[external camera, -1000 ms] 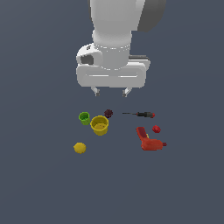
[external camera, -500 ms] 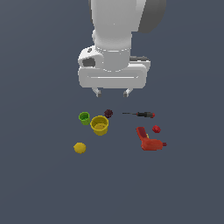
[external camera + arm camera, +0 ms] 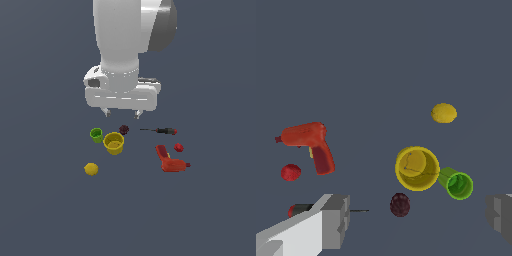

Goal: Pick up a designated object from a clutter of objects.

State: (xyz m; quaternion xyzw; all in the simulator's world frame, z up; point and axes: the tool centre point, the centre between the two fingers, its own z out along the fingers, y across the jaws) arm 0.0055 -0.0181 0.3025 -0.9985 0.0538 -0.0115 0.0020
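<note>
Nothing is lifted yet: the green cup (image 3: 96, 134) sits on the desk (image 3: 45, 210), apparently touching the yellow cup (image 3: 114, 143), though that is hard to judge. Reaching, grasping and raising all remain. Well above the clutter, the hand (image 3: 121, 114) hangs spread wide, empty, touching nothing.

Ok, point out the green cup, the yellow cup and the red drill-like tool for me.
green cup (image 3: 96, 134): exterior view, on its open top.
yellow cup (image 3: 114, 143): exterior view, inside its rim.
red drill-like tool (image 3: 310, 140): wrist view, on its body above the handle.
</note>
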